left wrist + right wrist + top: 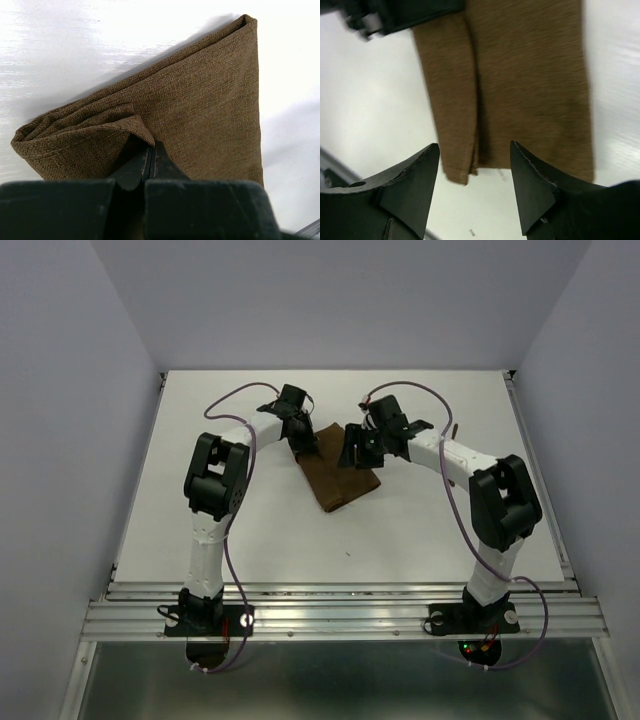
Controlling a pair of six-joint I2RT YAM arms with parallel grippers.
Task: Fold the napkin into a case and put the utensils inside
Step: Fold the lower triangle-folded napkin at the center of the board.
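— Above one end of the napkin (340, 485), what's the right gripper (474, 147) doing?
— Jaws wide, empty. Toward the folded napkin's far end, the left gripper (151, 150) pinches a flap shut. Soft, limp cloth; I'd grip its layered edges.

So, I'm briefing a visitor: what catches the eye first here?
A dark brown folded woven cloth lies mid-way across the white tabletop. The left arm's fingers are shut on one of its upper layers, while the right arm's fingers stand open just above it.

Plain dark brown napkin (343, 483), white table (260, 540)
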